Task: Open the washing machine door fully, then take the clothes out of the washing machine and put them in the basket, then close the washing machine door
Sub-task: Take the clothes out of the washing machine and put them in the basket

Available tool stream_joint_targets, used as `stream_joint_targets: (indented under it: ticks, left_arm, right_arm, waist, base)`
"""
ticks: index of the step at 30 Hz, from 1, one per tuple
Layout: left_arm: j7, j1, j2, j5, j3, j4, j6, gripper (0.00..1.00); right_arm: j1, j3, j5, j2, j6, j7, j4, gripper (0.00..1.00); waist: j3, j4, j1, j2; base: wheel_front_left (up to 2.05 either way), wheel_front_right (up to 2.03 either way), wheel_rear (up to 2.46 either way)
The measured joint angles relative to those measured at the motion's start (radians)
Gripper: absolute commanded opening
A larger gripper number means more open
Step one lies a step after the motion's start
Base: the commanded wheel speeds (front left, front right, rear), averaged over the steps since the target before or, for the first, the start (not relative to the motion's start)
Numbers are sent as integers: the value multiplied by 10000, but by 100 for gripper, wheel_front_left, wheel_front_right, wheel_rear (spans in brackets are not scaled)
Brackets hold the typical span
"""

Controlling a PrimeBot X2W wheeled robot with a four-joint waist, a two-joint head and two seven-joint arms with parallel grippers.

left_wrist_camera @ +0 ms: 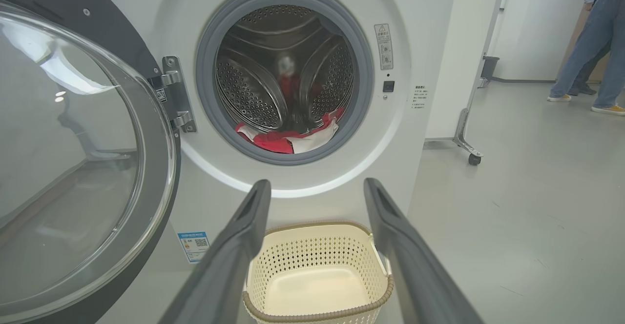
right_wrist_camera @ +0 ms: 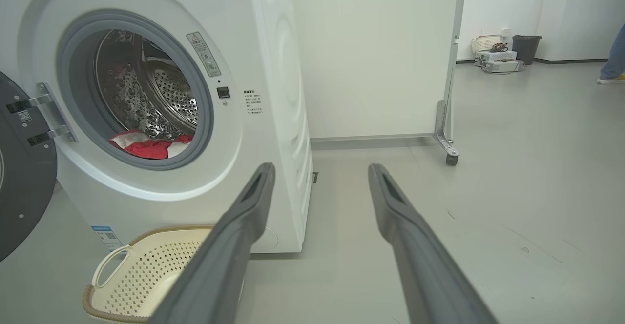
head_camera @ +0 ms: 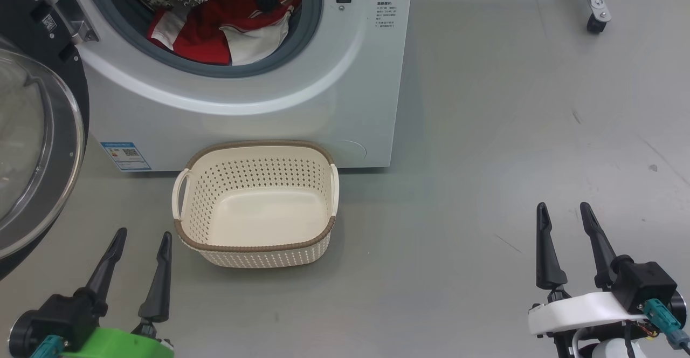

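The white washing machine (head_camera: pixel 302 104) stands ahead with its round black-rimmed glass door (head_camera: pixel 38 147) swung open to the left. Red and white clothes (head_camera: pixel 226 29) lie at the drum's mouth, seen also in the left wrist view (left_wrist_camera: pixel 288 138) and right wrist view (right_wrist_camera: pixel 146 146). The cream basket (head_camera: pixel 256 250) sits empty on the floor in front of the machine. My left gripper (head_camera: pixel 141 238) is open, low, just left of the basket. My right gripper (head_camera: pixel 563 210) is open, well to the basket's right. Both hold nothing.
A white panel on a castor (head_camera: pixel 595 23) stands right of the machine. A person's legs (left_wrist_camera: pixel 593 46) show at the far right. A dark bin (right_wrist_camera: pixel 527 48) and boxes sit by the far wall. Grey floor spreads to the right.
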Motion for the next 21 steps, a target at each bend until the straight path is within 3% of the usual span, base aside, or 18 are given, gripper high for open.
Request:
stream_joint_targets:
  ticks: [6,11,21]
  left_arm:
    - [0,2,-6,-54,-23,2,0,100]
    - [2,14,-213,-800,-253,-6,0,100]
    - [0,14,-161,-805,-31,-155,0,100]
  right_arm:
    - [0,35,0,2,0,0,12,100]
    - [0,61,0,2,0,0,21,100]
    - [0,90,0,2,0,0,27,100]
  waist:
    - [-2,5,0,0]
    - [-1,4,0,0]
    - [65,32,0,0]
  base:
    - [0,0,0]
    - [9,-9,0]
    - [36,-36,0]
